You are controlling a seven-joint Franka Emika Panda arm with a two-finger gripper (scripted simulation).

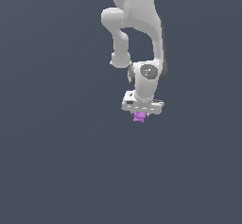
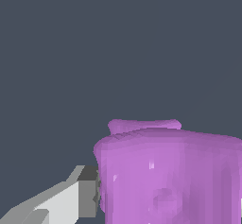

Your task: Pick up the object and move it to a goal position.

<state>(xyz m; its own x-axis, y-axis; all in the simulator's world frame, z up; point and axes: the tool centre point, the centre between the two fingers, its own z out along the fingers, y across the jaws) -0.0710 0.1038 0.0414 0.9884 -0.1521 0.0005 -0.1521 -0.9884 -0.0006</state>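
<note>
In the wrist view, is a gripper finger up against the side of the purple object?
Yes. One grey-tipped finger sits flush against the purple object, which fills the space beside it.

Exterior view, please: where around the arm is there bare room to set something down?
Bare grey ground spreads on every side. The only crowded spot lies under the white robot gripper, where the small purple-magenta lumpy block sits at the jaws.
</note>
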